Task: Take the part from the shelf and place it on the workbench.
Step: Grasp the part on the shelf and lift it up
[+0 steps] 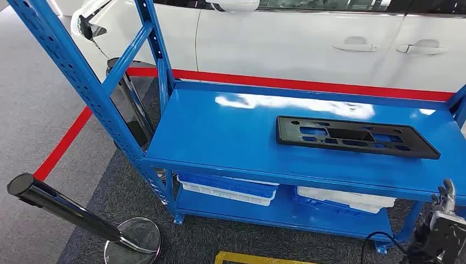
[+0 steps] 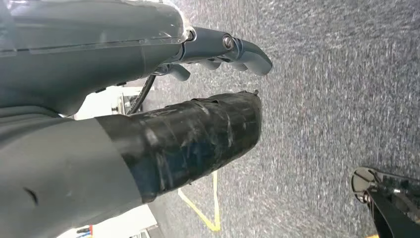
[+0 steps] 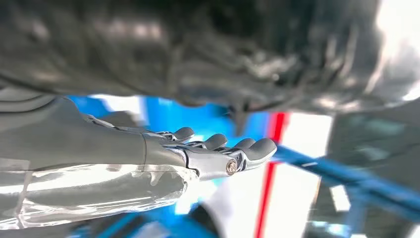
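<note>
Chrome is glinting low at my left, where a black stanchion post [image 1: 57, 204] is leaning up from its round base [image 1: 133, 241] on the grey carpet. A red barrier belt is running from the post's top toward the white car [image 1: 308, 38] parked behind the blue shelf [image 1: 231, 137]. I am looking down on the shelf's top deck, and the black part [image 1: 356, 136], a flat rectangular frame with cut-outs, is lying flat toward the right end of that deck, nearer the front edge than the back, with nothing touching it. Under the deck, two blue-and-white bins [image 1: 228, 188] are sitting side by side on the lower level. A yellow line [image 1: 258, 258] is showing on the floor in front of the shelf. My left hand [image 2: 218, 54] is hanging over the carpet, its fingers only loosely bent and holding nothing. My right hand [image 1: 443, 212] is rising at the shelf's front right corner, below the deck's edge and well apart from the part; its fingers [image 3: 237, 148] are reaching out nearly straight with nothing between them.
</note>
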### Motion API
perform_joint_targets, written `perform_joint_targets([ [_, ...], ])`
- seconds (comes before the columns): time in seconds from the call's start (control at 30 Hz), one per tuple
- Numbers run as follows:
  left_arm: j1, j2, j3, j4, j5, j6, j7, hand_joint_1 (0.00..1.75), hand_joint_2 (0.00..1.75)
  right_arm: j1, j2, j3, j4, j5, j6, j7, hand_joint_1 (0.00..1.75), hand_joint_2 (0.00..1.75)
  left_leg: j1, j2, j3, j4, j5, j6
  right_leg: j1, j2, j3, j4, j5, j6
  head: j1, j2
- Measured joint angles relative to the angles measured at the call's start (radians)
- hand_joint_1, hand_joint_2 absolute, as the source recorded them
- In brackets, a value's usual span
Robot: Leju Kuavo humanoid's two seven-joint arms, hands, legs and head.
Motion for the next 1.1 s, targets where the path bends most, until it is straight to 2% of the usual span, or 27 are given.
perform_joint_targets([
  [0.07, -0.004, 0.000, 0.000, 0.001, -0.006, 0.001, -0.001, 0.00, 0.00, -0.015, -0.006, 0.025, -0.009, 0.011, -0.010, 0.003, 0.00, 0.00, 0.000, 0.000, 0.000, 0.000, 0.000, 0.000, 0.000, 0.000, 0.000, 0.000, 0.000, 0.000, 0.000, 0.000],
  [0.3, -0.025, 0.007, 0.000, 0.010, -0.046, 0.007, -0.001, 0.00, 0.00, -0.116, -0.050, 0.201, -0.038, 0.101, -0.057, 0.053, 0.00, 0.00, 0.000, -0.001, 0.000, 0.000, 0.001, 0.000, 0.000, -0.001, 0.000, 0.000, 0.000, 0.000, 0.000, 0.000],
  [0.43, -0.038, 0.011, 0.000, 0.015, -0.068, 0.013, 0.001, 0.00, 0.00, -0.178, -0.079, 0.309, -0.041, 0.172, -0.082, 0.095, 0.00, 1.75, 0.000, 0.000, 0.000, 0.000, 0.001, 0.000, 0.000, -0.001, 0.000, 0.001, 0.001, -0.001, 0.000, 0.000],
  [0.67, -0.053, 0.014, 0.000, 0.017, -0.093, 0.015, 0.015, 0.00, 0.00, -0.266, -0.118, 0.458, -0.001, 0.323, -0.090, 0.186, 0.00, 1.75, 0.000, -0.001, -0.001, 0.000, 0.001, 0.000, 0.000, -0.002, 0.000, 0.001, 0.001, -0.001, 0.000, 0.000],
  [1.1, -0.078, 0.017, -0.004, 0.023, -0.115, 0.014, 0.045, 0.00, 0.00, -0.394, -0.176, 0.675, 0.194, 0.674, -0.154, 0.354, 0.00, 1.75, 0.000, -0.001, -0.001, 0.001, 0.001, 0.000, 0.000, -0.002, -0.001, 0.001, 0.001, -0.001, 0.000, 0.000],
])
